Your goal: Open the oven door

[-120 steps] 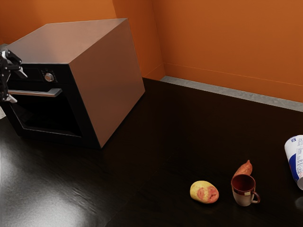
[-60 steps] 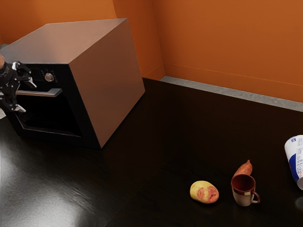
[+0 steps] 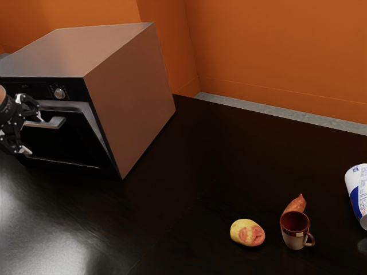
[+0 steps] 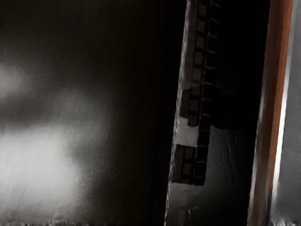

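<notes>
Oven door (image 3: 94, 140) ajar, my gripper (image 3: 32, 135) at its handle (image 3: 53, 122), fingers spread.
Door on the front of the oven (image 3: 126, 97), top edge tipped outward, bottom edge in by the oven's base; front face points out over the table (image 3: 172, 200) and slightly up. Door's long axis runs crosswise along the oven front, handle bar parallel to it near the top, one end toward the exterior view's right. Handle is level with the gap between my fingertips, one above, one lower; contact can't be told. Most of the door lies to the exterior view's right of my gripper.
</notes>
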